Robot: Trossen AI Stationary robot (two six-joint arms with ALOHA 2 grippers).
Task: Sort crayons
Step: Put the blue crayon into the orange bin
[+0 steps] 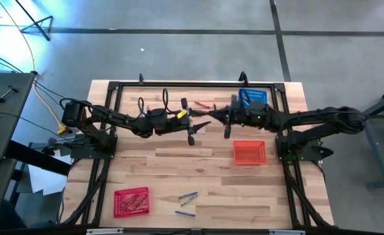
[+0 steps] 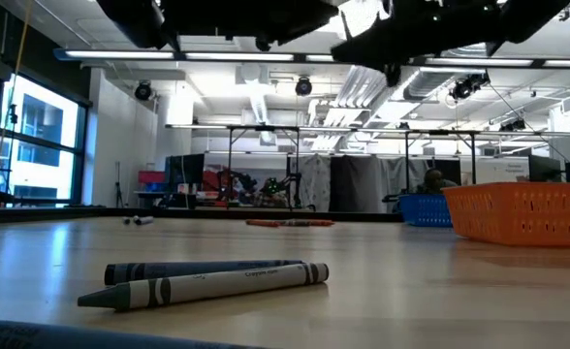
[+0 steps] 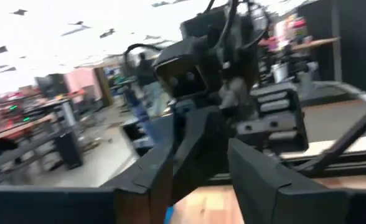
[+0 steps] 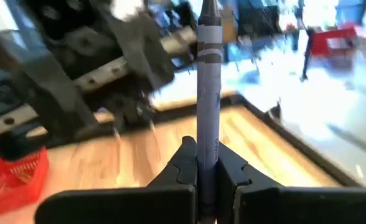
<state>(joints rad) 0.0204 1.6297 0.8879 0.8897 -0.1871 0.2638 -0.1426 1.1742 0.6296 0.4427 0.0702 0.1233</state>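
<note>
With both arms meeting above mid-table, the right hand [image 4: 206, 171] is clenched on a grey-blue crayon [image 4: 208, 87], low on its shaft, while the left hand [image 3: 198, 171] stands released. Light, stiff, waxy-slick and snappable, I'd say: grip mid-barrel, gently.

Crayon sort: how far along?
Done: red crayons lie in the near-left red perforated plastic basket. In hand: right gripper is shut on a grey-blue crayon; left gripper is open. Left: loose grey-blue crayons and red crayons on the wooden table.
</note>
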